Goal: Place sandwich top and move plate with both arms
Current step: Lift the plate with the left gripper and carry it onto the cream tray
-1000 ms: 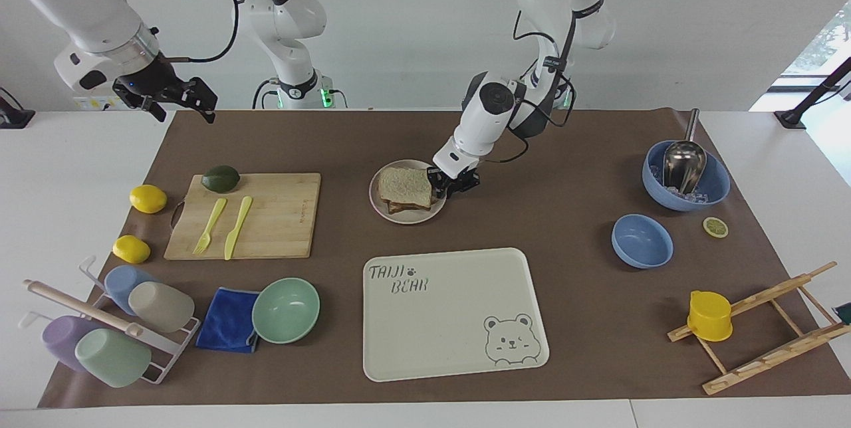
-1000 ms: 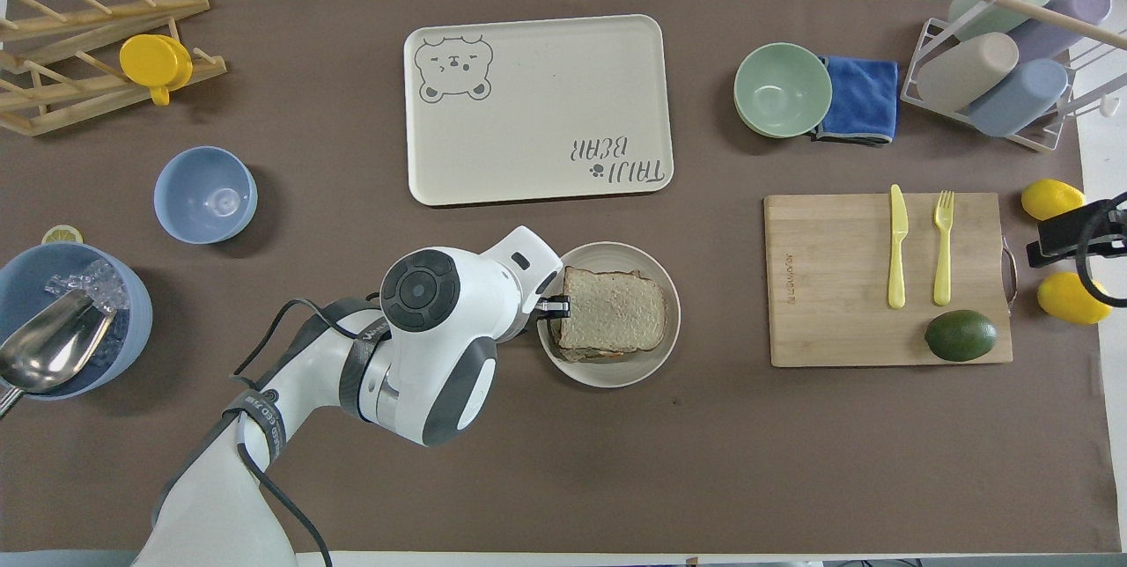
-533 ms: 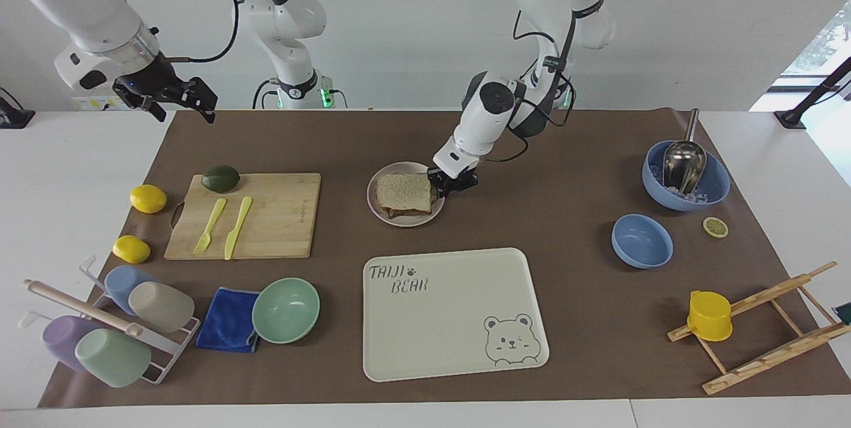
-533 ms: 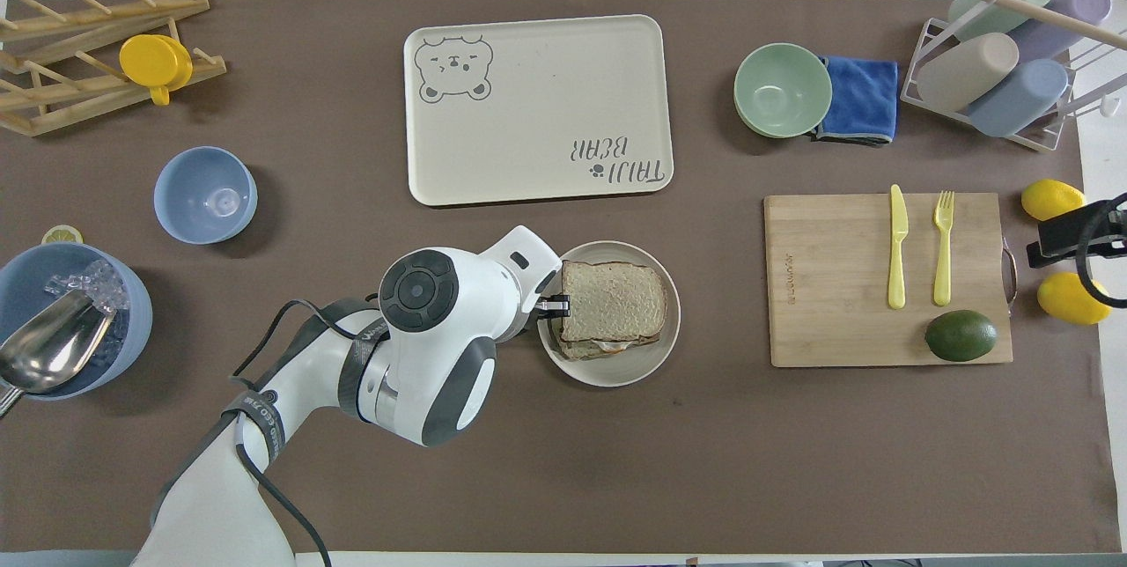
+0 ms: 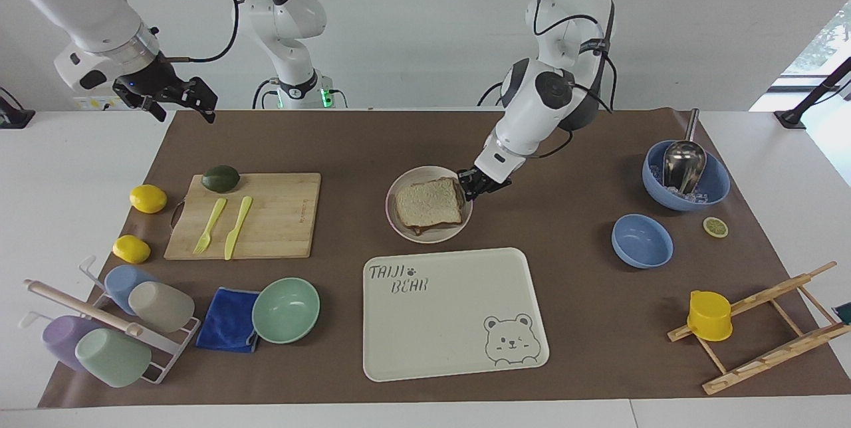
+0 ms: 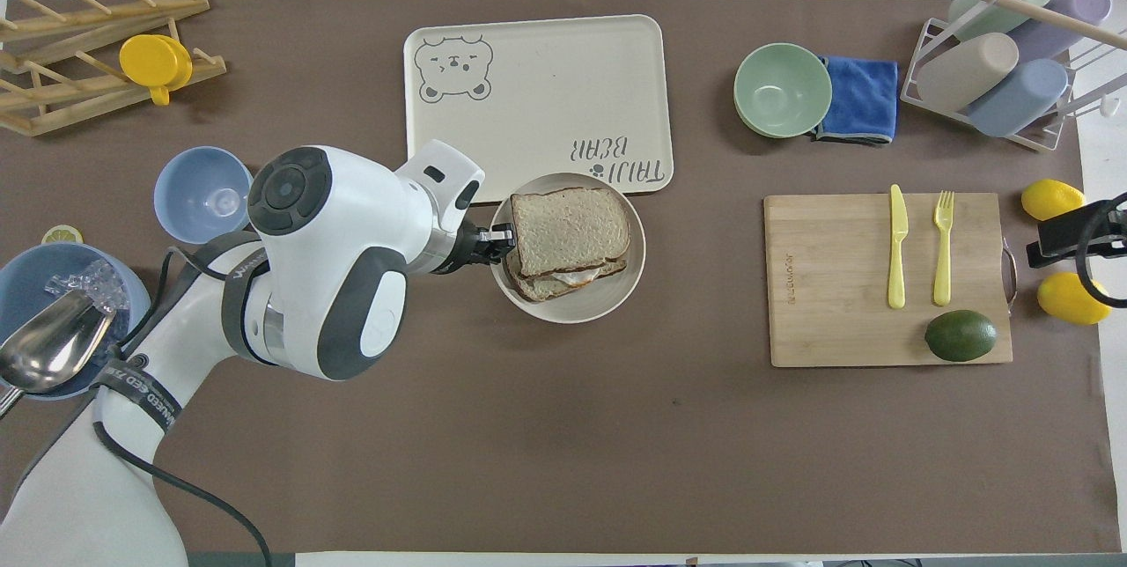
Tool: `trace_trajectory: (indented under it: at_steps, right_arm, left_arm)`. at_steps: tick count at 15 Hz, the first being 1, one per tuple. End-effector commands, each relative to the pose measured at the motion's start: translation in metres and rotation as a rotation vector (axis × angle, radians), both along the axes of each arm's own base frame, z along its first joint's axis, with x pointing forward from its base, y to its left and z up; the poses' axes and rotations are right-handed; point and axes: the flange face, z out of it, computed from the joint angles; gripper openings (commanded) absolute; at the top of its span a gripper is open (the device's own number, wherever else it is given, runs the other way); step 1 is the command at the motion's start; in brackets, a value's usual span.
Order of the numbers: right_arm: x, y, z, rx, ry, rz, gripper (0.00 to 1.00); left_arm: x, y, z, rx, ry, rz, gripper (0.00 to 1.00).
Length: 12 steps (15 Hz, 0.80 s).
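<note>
My left gripper [image 5: 467, 187] is at the rim of the plate [image 5: 399, 222], on the edge toward the left arm's end of the table [image 5: 572, 321]. Its jaws are clenched on that rim. The plate appears raised off the table, over the gap between the cream tray [image 5: 459, 348] and the robots' side; in the overhead view its rim overlaps the tray's nearer edge. The sandwich top [image 5: 429, 202] lies flat on the lower slice inside the plate, slightly offset, so the lower slice and some egg white show at the edge nearer the robots. The top slice is oblong, with its long axis running left-right; its edges sit slightly askew to the tray's edges.

My right gripper [image 5: 178, 99] waits in the air over the table corner at the right arm's end, near the two lemons [image 5: 147, 199]. Its jaws stand apart, released, holding nothing.
</note>
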Motion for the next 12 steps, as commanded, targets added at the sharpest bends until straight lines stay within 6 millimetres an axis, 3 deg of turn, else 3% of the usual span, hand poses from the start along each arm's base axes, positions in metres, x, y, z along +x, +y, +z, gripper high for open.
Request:
trace_trajectory:
  at_steps: [1, 3, 5, 10, 12]
  right_arm:
    - [-0.003, 0.0, 0.001, 0.014, -0.009, -0.016, 1.0]
    - [-0.003, 0.0, 0.001, 0.014, -0.009, -0.016, 1.0]
    - [-0.003, 0.0, 0.001, 0.014, -0.009, -0.016, 1.0]
    - [-0.003, 0.0, 0.001, 0.014, -0.008, -0.016, 1.0]
    - [-0.003, 0.0, 0.001, 0.014, -0.009, -0.016, 1.0]
  left_arm:
    - [0.042, 0.015, 0.021, -0.057, 0.008, 0.078, 0.0]
    - [0.071, 0.034, 0.033, -0.086, -0.011, 0.132, 0.0]
    - [0.092, 0.03, 0.029, -0.094, -0.012, 0.148, 0.0]
    - [0.152, 0.028, -0.006, -0.096, 0.001, 0.206, 0.0]
    - [0.168, 0.044, -0.03, -0.075, -0.003, 0.246, 0.0]
